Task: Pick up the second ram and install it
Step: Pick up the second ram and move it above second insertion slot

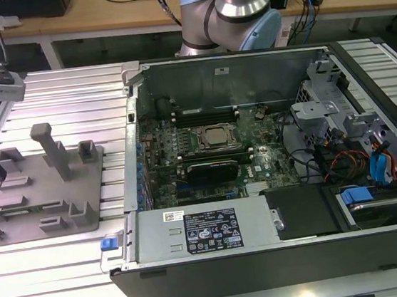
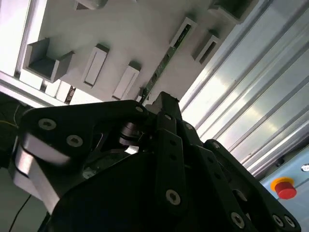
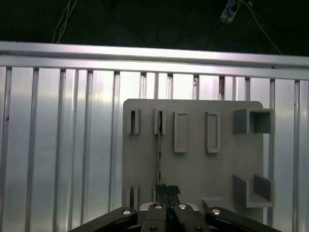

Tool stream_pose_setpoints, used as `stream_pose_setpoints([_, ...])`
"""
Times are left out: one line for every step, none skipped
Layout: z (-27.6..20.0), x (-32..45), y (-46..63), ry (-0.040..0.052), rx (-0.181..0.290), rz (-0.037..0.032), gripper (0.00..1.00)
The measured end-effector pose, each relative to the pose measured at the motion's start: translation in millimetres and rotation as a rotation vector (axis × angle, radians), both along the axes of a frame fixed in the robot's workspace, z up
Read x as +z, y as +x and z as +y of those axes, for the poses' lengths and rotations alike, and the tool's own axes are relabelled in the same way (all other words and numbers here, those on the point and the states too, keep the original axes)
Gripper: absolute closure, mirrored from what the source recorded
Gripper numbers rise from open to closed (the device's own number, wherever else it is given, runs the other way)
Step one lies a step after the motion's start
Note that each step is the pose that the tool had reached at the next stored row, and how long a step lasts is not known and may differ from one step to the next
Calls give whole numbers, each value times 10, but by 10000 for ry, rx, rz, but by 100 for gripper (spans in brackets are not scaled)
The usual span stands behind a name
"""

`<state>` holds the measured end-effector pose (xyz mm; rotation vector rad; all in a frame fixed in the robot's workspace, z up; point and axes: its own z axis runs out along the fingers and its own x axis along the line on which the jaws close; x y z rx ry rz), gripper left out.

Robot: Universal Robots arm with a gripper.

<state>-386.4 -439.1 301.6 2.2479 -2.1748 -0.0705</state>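
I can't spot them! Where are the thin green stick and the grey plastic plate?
Thin green stick (image 3: 159, 159), first wrist view, middle of its edge.
Grey plastic plate (image 3: 193, 179), first wrist view, bare middle surface.

The second ram (image 2: 163, 64), a slim green circuit-board stick, stands on its thin edge on the grey fixture plate (image 2: 130, 29), one end in a raised slot block (image 2: 182, 30).
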Motion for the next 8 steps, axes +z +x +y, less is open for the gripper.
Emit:
stream_pose_setpoints([0, -9, 0, -1, -151, 2, 92])
stream_pose_setpoints([0, -30, -1, -1, -470, 2, 92])
stream_pose_setpoints([0, -61, 0, -1, -804, 2, 92])
stream_pose_setpoints([0, -88, 0, -1, -989, 3, 92])
stream_pose_setpoints([0, -115, 0, -1, -1102, 2, 92])
stream_pose_setpoints([0, -134, 0, -1, -1156, 2, 92])
stream_pose_setpoints([0, -162, 0, -1, -1211, 3, 92])
stream_pose_setpoints([-1, -195, -3, 0, -1241, 2, 92])
